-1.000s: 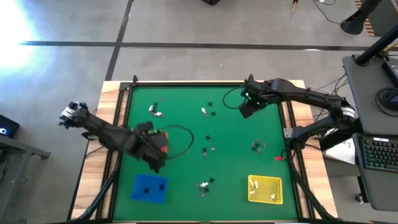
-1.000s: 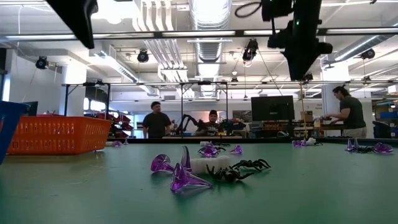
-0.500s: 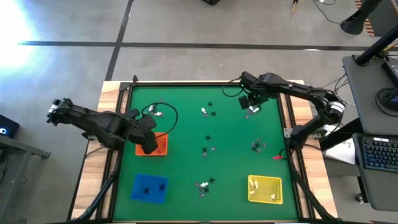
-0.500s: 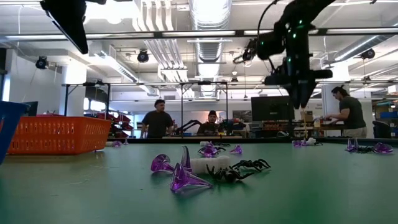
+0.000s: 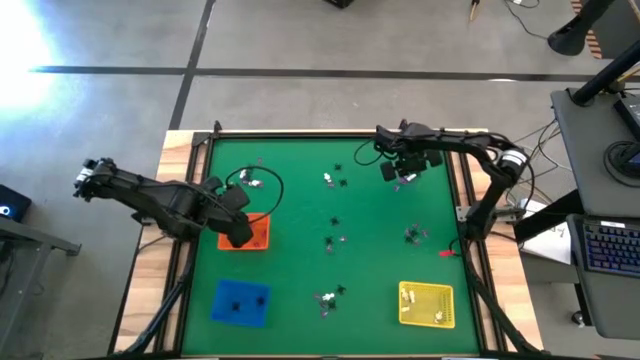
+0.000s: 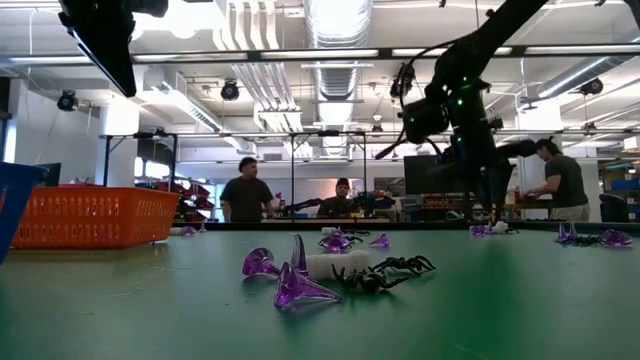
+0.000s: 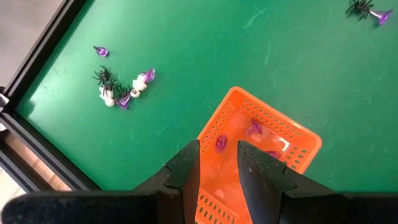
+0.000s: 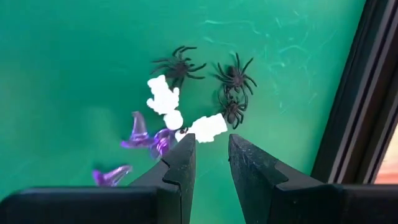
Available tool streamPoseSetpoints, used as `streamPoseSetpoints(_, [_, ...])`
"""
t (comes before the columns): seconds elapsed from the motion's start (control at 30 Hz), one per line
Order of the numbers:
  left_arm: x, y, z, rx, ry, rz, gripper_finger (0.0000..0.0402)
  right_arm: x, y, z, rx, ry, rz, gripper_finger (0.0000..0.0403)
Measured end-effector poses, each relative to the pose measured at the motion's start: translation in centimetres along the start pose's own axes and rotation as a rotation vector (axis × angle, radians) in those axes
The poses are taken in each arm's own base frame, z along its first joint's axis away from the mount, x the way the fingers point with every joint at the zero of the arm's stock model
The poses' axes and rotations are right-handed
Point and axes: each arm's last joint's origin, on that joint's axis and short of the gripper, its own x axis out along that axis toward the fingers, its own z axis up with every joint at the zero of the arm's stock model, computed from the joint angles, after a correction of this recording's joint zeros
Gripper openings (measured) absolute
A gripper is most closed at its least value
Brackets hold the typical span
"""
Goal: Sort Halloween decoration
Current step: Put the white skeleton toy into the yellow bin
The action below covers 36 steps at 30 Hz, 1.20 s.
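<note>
No writing or labels can be read on anything here.

The green worktop (image 5: pixel 300 200) has a black rail all round it, with wood strips outside the rail. Little trinkets lie in small heaps over the green. One heap (image 5: pixel 251 180) is at the far left. One heap (image 5: pixel 334 180) is at the far middle. One heap (image 5: pixel 414 235) is at the right, and one heap (image 5: pixel 328 298) is at the near middle. Wide bare green lies between the heaps.

The left tool (image 7: pixel 217 163) hangs over the orange tray (image 7: pixel 261 146) on the left side. Its fingers stand a little apart, with nothing between them. Purple bits lie in that tray. The blue tray (image 5: pixel 241 302) sits near left, close to the near rail. The yellow tray (image 5: pixel 426 304) sits near right, also close to the near rail.

The right tool (image 8: pixel 206 158) is low over a heap at the far right, close to the right rail. Its fingers stand a little apart and hold nothing. Just past the tips lie black spiders (image 8: pixel 233 78), white pieces (image 8: pixel 163 96) and purple hats (image 8: pixel 140 134).

People (image 6: pixel 243 198) stand in the room behind.
</note>
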Motion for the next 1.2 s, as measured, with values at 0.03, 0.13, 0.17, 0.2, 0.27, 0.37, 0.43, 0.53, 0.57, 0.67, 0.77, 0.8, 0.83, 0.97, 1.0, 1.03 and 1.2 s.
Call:
streamPoseSetpoints(0.03, [0.0,0.0,0.0,0.000,0.000,0.000,0.0089,0.2,0.0,0.0,0.014,0.002,-0.003,0.0089])
streamPoseSetpoints(0.13, [0.0,0.0,0.0,-0.001,-0.001,-0.001,0.0089,0.6,-0.3,0.0,0.037,0.006,-0.019,0.0089])
streamPoseSetpoints(0.17, [0.0,0.0,0.0,-0.001,-0.001,-0.001,0.0089,0.7,-0.4,-0.1,0.047,0.006,-0.025,0.0089])
streamPoseSetpoints(0.2, [0.0,0.0,0.0,-0.001,-0.001,-0.001,0.0089,0.9,-0.5,0.0,0.055,0.007,-0.029,0.0089])
streamPoseSetpoints(0.27, [0.0,0.0,0.0,0.000,-0.001,-0.001,0.0089,1.1,-0.6,0.0,0.068,0.008,-0.029,0.0089])
streamPoseSetpoints(0.37, [0.0,0.0,0.0,0.000,-0.001,-0.001,0.0089,1.5,-0.5,0.1,0.083,-0.001,-0.020,0.0089])
streamPoseSetpoints(0.43, [0.0,0.0,0.0,0.000,-0.001,-0.001,0.0089,1.5,-0.4,0.1,0.090,-0.007,-0.013,0.0089])
streamPoseSetpoints(0.53, [0.0,0.0,0.0,0.000,-0.001,-0.001,0.0089,1.5,-0.4,0.1,0.096,-0.011,-0.009,0.0089])
streamPoseSetpoints(0.57, [0.0,0.0,0.0,0.000,-0.001,-0.001,0.0089,1.5,-0.4,0.2,0.097,-0.013,-0.008,0.0089])
streamPoseSetpoints(0.67, [0.0,0.0,0.0,0.000,-0.001,-0.002,0.0089,1.6,-0.3,0.3,0.104,-0.028,0.007,0.0089])
streamPoseSetpoints(0.77, [0.0,-0.1,0.0,-0.002,-0.002,-0.003,0.0089,1.8,-0.3,0.2,0.121,-0.025,0.004,0.0089])
streamPoseSetpoints(0.8, [0.0,-0.1,0.0,-0.005,-0.003,-0.004,0.0089,1.9,-0.3,0.1,0.123,-0.021,0.000,0.0089])
streamPoseSetpoints(0.83, [0.0,-0.1,0.1,-0.006,-0.003,-0.004,0.0089,2.0,-0.4,0.0,0.123,-0.018,-0.002,0.0089])
streamPoseSetpoints(0.97, [0.1,-0.2,0.1,-0.006,-0.003,-0.004,0.0089,2.7,-0.6,-0.6,0.142,0.018,-0.011,0.0089])
streamPoseSetpoints(1.0, [0.1,-0.2,0.1,-0.005,-0.003,-0.004,0.0089,2.9,-0.6,-0.8,0.148,0.022,-0.017,0.0089])
streamPoseSetpoints(1.03, [0.1,-0.2,0.1,-0.005,-0.003,-0.004,0.0089,3.1,-0.6,-0.9,0.153,0.020,-0.017,0.0089])
streamPoseSetpoints(1.2, [0.1,-0.2,0.1,-0.006,-0.004,-0.005,0.0089,3.4,-0.6,-1.0,0.164,0.011,-0.018,0.0089])
